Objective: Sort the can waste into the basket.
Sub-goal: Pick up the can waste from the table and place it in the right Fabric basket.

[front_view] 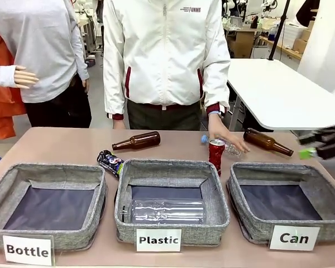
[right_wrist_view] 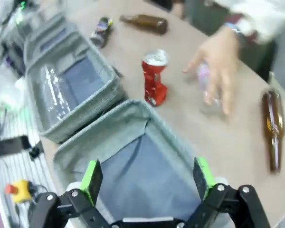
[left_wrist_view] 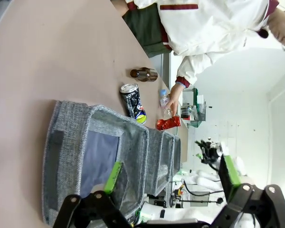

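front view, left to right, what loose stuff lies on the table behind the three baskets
black can → brown bottle → red can → second brown bottle

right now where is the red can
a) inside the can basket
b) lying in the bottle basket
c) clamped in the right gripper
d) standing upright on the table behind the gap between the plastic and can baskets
D: the red can stands upright on the table, just beyond the gap between the Plastic basket and the Can basket, close to the person's hand.
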